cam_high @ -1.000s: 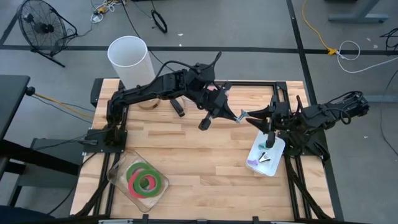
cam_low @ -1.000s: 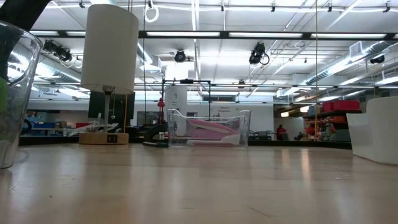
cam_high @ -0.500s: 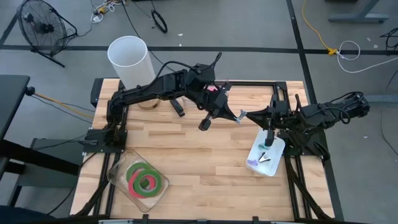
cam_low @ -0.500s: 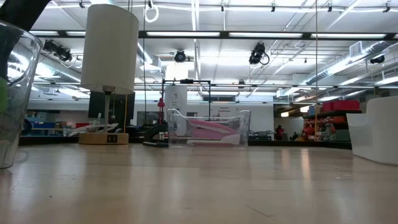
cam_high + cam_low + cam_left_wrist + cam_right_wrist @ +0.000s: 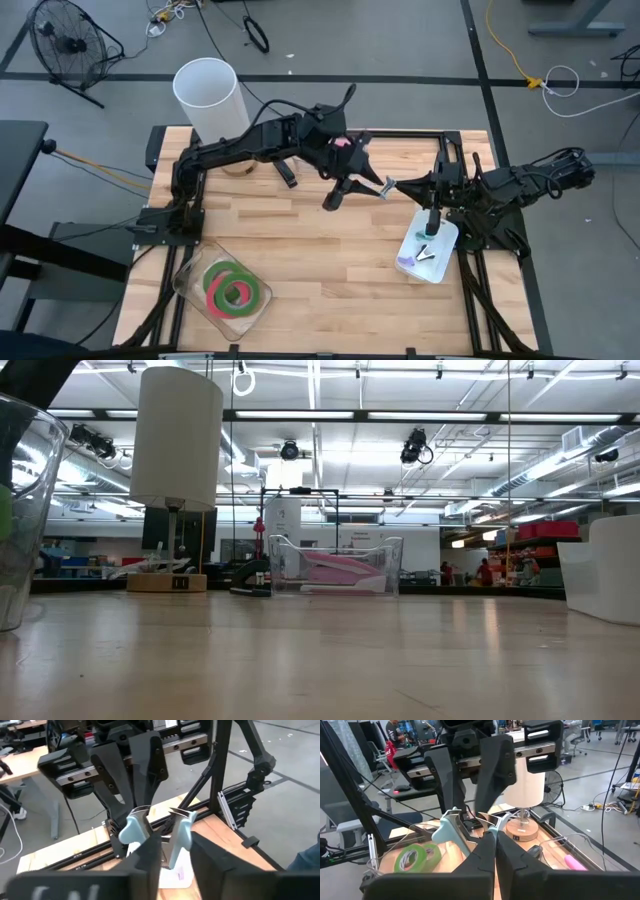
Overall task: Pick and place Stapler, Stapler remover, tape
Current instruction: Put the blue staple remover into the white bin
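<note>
A staple remover (image 5: 385,186) with light blue handles and metal claws hangs in the air over the table's middle, between my two grippers. My left gripper (image 5: 368,183) comes at it from the table's left and my right gripper (image 5: 402,187) from the right; the right is shut on it and the left is opening. Green and pink-red tape rolls (image 5: 232,290) lie flat in a clear bin (image 5: 190,285) at the near left. A pink stapler (image 5: 335,568) lies in a clear bin at the far middle, partly hidden under my left arm in the high view. My left gripper has one light blue handle (image 5: 182,840) of the remover between its two fingers, coming level from the table's left. The remover is lifted clear of the table, its two handles spread in a V. My right gripper pinches the remover's other arm (image 5: 496,827) between its two shut fingers, coming level from the table's right. The remover stands clear of the table.
A white tray (image 5: 445,240) at the right holds other staple removers (image 5: 420,255), under my right arm. A white cylinder (image 5: 208,95) on a wooden base stands at the far left. A small dark object (image 5: 287,172) lies on the wood near my left arm.
</note>
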`<state>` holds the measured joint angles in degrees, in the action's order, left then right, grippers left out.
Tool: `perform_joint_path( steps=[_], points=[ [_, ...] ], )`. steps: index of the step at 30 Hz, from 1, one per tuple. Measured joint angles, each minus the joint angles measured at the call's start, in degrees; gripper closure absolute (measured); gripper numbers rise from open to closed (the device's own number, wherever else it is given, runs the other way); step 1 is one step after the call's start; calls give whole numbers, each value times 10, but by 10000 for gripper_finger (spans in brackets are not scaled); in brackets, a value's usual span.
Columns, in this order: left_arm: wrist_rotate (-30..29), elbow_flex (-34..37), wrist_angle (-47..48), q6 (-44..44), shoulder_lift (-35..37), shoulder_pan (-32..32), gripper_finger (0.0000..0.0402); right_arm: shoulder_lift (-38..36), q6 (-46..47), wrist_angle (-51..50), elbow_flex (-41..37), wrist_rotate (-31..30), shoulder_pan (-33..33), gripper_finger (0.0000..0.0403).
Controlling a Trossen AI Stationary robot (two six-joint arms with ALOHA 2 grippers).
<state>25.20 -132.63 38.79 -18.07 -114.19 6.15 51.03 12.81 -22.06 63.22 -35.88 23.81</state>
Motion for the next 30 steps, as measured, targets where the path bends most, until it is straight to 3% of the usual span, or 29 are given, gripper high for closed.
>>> perform_joint_path(
  steps=[8,12,21,30],
  points=[
    [-12,-1,1,29,0,1,175,0,-2,-3,0,11,0,403],
    [-13,-15,28,43,1,11,140,-4,3,-26,-1,19,0,403],
    [-11,-20,83,44,26,46,144,-18,46,-96,-1,59,0,403],
    [-8,-20,163,35,43,71,174,-7,137,-262,-1,106,0,403]
  ],
)
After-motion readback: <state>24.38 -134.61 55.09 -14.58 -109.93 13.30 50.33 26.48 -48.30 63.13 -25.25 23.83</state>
